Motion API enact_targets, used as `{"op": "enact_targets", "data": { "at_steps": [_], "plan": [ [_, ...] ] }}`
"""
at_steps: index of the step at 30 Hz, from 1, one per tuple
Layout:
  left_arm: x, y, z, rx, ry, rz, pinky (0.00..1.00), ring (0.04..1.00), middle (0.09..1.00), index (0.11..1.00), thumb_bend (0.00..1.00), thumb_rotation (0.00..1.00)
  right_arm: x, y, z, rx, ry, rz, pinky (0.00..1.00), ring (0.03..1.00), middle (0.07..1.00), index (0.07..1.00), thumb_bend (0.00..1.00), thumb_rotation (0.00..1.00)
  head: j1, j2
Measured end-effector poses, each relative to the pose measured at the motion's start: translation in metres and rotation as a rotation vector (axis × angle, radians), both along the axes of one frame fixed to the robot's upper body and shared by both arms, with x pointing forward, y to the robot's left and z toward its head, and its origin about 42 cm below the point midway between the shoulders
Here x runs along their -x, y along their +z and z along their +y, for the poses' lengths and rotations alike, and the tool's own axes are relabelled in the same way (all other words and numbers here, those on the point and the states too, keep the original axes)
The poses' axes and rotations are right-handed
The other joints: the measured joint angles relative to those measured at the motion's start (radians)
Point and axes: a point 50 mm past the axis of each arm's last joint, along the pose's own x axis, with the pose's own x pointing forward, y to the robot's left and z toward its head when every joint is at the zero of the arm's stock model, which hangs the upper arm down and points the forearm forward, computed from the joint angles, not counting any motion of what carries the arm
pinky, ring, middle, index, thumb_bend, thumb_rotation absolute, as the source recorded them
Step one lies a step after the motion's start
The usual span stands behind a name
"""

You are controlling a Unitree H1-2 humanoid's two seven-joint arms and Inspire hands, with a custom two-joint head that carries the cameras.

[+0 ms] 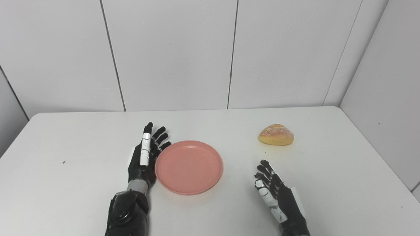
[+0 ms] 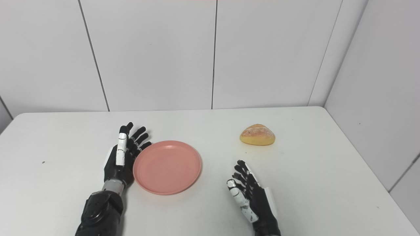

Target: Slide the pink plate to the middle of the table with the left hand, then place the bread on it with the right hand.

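Pink plate near centre of white table, empty. Left hand at its 9 o'clock, fingers spread, against rim, contact unclear. Bread roll at 2 o'clock. Right hand open, empty, wrist cut off.

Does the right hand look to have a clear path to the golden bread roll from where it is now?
Probably yes. The right hand is open, and only bare white table lies between it and the golden bread roll; the round pink plate sits off to its left.
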Motion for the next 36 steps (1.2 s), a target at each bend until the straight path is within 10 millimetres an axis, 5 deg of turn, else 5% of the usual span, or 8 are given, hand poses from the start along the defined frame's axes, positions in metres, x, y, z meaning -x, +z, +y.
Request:
{"op": "enact_targets", "data": {
  "at_steps": [6, 10, 15, 21, 26, 36],
  "plan": [
    [-0.003, -0.002, 0.005, 0.003, 0.005, -0.010, 0.81, 0.885, 0.882, 0.992, 0.69, 0.97, 0.005, 0.047, -0.012, 0.260, -0.073, -0.127, 0.80, 0.826, 0.850, 0.875, 0.81, 0.90, 0.017, 0.000],
    [-0.006, -0.004, 0.005, 0.006, 0.012, -0.011, 0.79, 0.875, 0.872, 0.982, 0.68, 0.96, 0.001, 0.065, -0.032, 0.418, -0.064, -0.156, 0.71, 0.811, 0.868, 0.878, 0.83, 0.80, 0.021, -0.002],
    [-0.006, -0.005, 0.006, 0.010, 0.023, -0.018, 0.80, 0.870, 0.863, 0.978, 0.69, 0.95, -0.019, 0.094, -0.064, 0.651, -0.088, -0.240, 0.65, 0.776, 0.855, 0.850, 0.85, 0.76, 0.020, 0.002],
    [-0.006, -0.004, 0.005, 0.017, 0.025, -0.022, 0.80, 0.868, 0.859, 0.974, 0.68, 0.94, -0.044, 0.132, -0.069, 0.776, -0.100, -0.361, 0.62, 0.751, 0.813, 0.824, 0.92, 0.73, 0.020, 0.014],
    [-0.004, -0.003, 0.005, 0.019, 0.028, -0.026, 0.80, 0.870, 0.869, 0.983, 0.70, 0.94, -0.062, 0.147, -0.074, 0.869, -0.098, -0.406, 0.65, 0.766, 0.799, 0.815, 1.00, 0.61, 0.023, 0.024],
    [-0.001, -0.004, 0.002, 0.019, 0.029, -0.026, 0.80, 0.871, 0.870, 0.977, 0.70, 0.95, -0.111, 0.164, -0.081, 0.965, 0.007, -0.337, 0.68, 0.814, 0.835, 0.804, 1.00, 0.38, 0.028, 0.028]
  ]
}}
